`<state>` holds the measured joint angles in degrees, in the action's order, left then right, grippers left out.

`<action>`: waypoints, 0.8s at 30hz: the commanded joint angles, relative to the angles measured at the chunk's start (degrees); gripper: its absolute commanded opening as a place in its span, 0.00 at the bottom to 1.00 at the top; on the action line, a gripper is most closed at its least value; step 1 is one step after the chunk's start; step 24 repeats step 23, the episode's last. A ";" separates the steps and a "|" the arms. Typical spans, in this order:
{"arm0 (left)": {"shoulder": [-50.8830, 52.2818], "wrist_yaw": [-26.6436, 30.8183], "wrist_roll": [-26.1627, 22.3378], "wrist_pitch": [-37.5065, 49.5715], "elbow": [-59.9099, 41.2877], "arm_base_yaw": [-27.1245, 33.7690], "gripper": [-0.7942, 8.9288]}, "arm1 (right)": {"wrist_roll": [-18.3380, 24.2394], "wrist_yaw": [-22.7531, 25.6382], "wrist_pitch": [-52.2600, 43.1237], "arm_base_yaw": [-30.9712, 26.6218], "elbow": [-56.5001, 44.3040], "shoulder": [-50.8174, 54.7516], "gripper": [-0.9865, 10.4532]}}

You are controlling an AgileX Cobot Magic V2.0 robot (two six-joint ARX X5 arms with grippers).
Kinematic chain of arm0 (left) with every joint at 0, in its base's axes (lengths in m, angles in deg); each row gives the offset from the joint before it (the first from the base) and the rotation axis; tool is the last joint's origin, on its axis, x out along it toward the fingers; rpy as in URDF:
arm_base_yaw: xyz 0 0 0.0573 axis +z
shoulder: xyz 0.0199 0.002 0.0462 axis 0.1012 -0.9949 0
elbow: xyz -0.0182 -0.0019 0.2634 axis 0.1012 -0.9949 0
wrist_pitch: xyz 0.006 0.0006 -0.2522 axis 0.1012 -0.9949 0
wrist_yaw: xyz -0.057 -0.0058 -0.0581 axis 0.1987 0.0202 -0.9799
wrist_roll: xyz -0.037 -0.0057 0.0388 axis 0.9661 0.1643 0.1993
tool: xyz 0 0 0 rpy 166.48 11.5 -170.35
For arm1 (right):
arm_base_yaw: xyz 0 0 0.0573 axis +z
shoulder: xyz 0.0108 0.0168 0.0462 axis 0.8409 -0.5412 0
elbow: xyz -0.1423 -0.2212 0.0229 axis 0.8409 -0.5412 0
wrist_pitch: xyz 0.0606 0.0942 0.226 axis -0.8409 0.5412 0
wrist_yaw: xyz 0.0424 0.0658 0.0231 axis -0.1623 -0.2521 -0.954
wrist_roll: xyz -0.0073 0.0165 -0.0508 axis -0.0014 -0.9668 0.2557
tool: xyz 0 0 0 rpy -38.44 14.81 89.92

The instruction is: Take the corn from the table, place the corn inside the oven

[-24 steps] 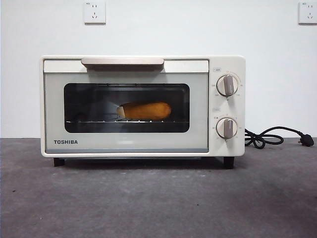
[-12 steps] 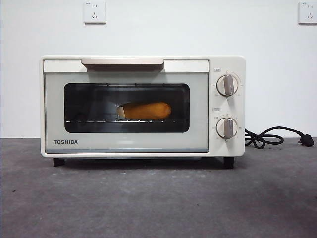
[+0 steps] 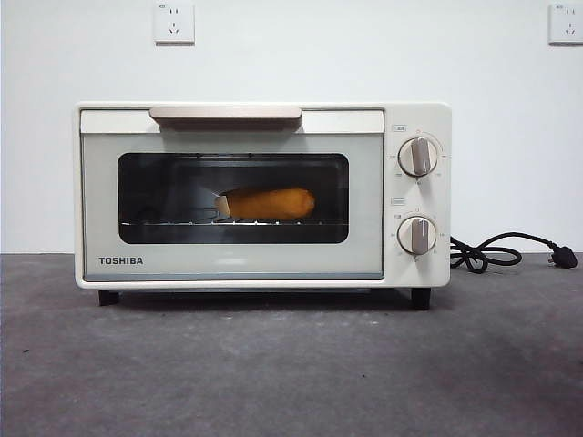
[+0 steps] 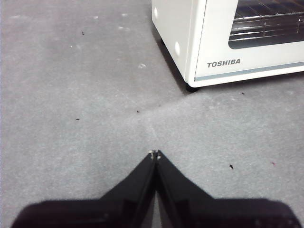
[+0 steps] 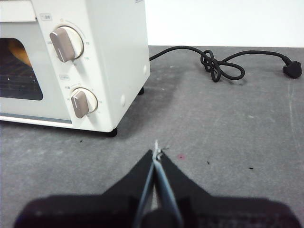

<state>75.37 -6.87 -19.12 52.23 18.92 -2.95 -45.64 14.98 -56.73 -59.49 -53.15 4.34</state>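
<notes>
behind the closed oven [image 3: 262,196] glass, corn [image 3: 267,204]; cord [image 3: 499,252] alongside

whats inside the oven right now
The corn lies on the wire rack inside the oven, seen through the shut door's window. The door's frame hides the rest of the inside.

Place: it looked like a robot test bench or lab set-up, probably not a home kitchen.
Backdrop: a bare white wall [image 3: 291,55] carried two white sockets, one [image 3: 174,22] above the oven and one [image 3: 566,23] at the upper right corner.
Surface: the table [image 3: 291,364] was a dark grey, matte, slightly rough sheet, speckled with small marks.
Appliance: the oven [image 3: 262,195] stood alone, its black cord [image 3: 496,250] lying unplugged on the table.
</notes>
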 commanded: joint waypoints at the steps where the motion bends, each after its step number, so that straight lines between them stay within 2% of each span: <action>1: -0.02 0.17 -0.07 0.63 -0.48 0.11 0.08 | -0.46 0.07 -0.26 -0.04 -0.55 -0.02 0.09; 9: 0.39 0.17 -0.04 0.50 -0.48 0.09 0.08 | -0.46 0.07 -0.26 -0.04 -0.55 -0.02 0.09; 13: 9.14 0.26 -0.66 0.15 -0.48 0.11 0.08 | -0.46 0.07 -0.26 -0.04 -0.55 -0.02 0.09; 16: 10.29 0.22 -2.69 -0.83 -0.20 0.22 0.08 | -0.46 0.07 -0.31 -0.04 -0.55 0.00 0.09; 20: 10.29 3.96 -2.93 -2.49 0.26 0.17 0.08 | -0.44 0.26 -0.26 -0.04 -0.55 -0.02 0.09; 24: 10.29 4.26 -2.67 -2.80 0.31 0.04 0.08 | -0.46 0.31 -0.26 -0.04 -0.55 -0.02 0.09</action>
